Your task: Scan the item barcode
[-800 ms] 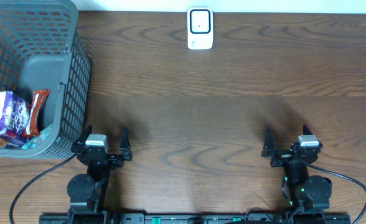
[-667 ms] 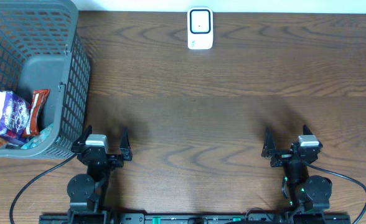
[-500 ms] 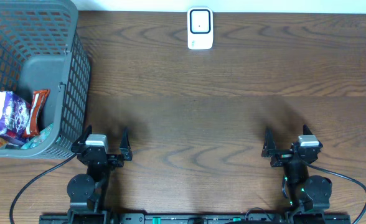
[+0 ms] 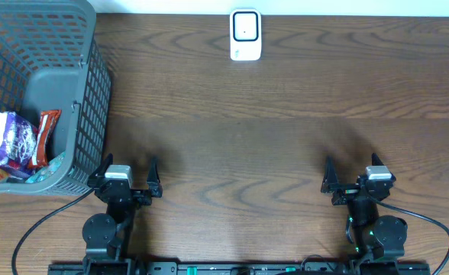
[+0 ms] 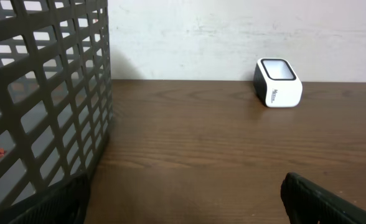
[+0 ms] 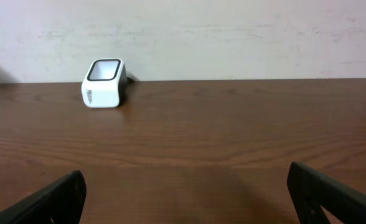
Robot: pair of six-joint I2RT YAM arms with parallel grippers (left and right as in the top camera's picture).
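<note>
A white barcode scanner sat at the far edge of a dark wooden table, pale wall behind.
Its side lettering was unreadable (snack packets lay in the grey basket, left); left gripper and right gripper gaped empty.

One grey mesh basket on the left, one white barcode scanner far centre, at least three snack packets.

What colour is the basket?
The basket is dark grey; the overhead view shows it best.

Black arms, silver wrist caps, black cables
</note>
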